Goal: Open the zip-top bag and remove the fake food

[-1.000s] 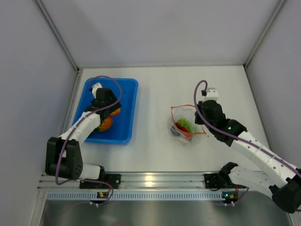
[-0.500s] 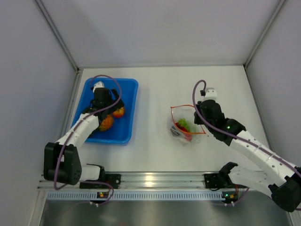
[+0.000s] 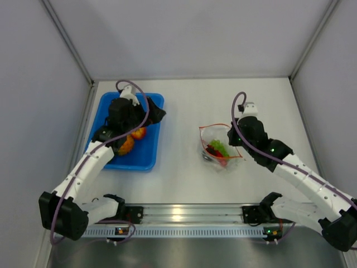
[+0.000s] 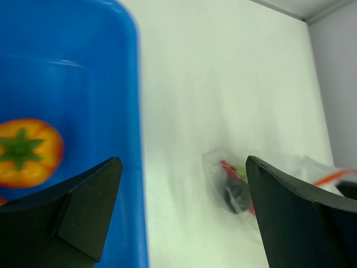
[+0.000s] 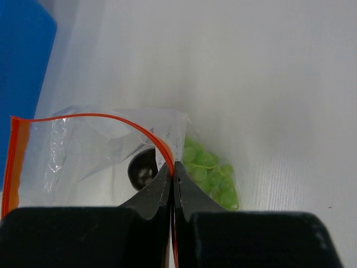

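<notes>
The zip-top bag (image 3: 211, 134) lies open at the table's middle right, its orange-red strip curving round the mouth. Inside are green fake food (image 5: 211, 168), a dark piece (image 5: 141, 170) and a red piece (image 3: 216, 151). My right gripper (image 3: 231, 139) is shut on the bag's zip strip (image 5: 89, 116); in the right wrist view its fingers meet on that strip (image 5: 174, 164). My left gripper (image 3: 155, 114) is open and empty above the blue tray's right rim. In the left wrist view (image 4: 181, 167) the bag (image 4: 240, 184) shows ahead between its fingers.
The blue tray (image 3: 148, 159) stands at the left and holds an orange tomato (image 3: 139, 133) and another orange piece (image 3: 125, 146). The tomato also shows in the left wrist view (image 4: 25, 151). Grey walls close in the table on three sides.
My left arm has lifted out of the tray and swung right, leaving the tomato lying there. My right gripper has drawn the bag's edge slightly left.
</notes>
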Action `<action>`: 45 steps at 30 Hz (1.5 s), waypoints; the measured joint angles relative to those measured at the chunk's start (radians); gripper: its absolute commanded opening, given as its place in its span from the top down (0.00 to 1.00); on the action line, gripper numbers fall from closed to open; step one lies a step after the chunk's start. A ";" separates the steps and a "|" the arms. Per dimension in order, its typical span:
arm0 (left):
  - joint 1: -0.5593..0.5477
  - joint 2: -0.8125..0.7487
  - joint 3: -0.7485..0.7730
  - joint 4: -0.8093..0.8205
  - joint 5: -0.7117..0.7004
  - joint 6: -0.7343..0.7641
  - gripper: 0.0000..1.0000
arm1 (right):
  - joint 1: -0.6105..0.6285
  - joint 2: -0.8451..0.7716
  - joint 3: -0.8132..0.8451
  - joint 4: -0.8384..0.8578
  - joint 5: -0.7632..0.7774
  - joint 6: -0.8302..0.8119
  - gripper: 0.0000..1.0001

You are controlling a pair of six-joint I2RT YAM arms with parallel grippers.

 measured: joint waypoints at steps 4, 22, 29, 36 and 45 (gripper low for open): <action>-0.172 -0.009 0.055 -0.002 -0.011 -0.002 0.02 | 0.000 0.000 0.012 -0.003 -0.010 0.024 1.00; -0.695 0.156 0.228 0.118 -0.210 -0.116 0.36 | 0.000 -0.071 0.027 -0.003 -0.065 0.111 1.00; -0.768 0.297 0.234 0.209 -0.211 -0.177 0.96 | 0.000 -0.096 0.026 -0.003 -0.071 0.136 1.00; -0.776 0.373 0.230 0.272 -0.177 -0.186 1.00 | 0.000 -0.136 0.025 -0.003 -0.071 0.155 1.00; -0.778 0.463 0.163 0.369 0.006 -0.071 1.00 | 0.000 -0.141 0.025 -0.005 -0.061 0.160 1.00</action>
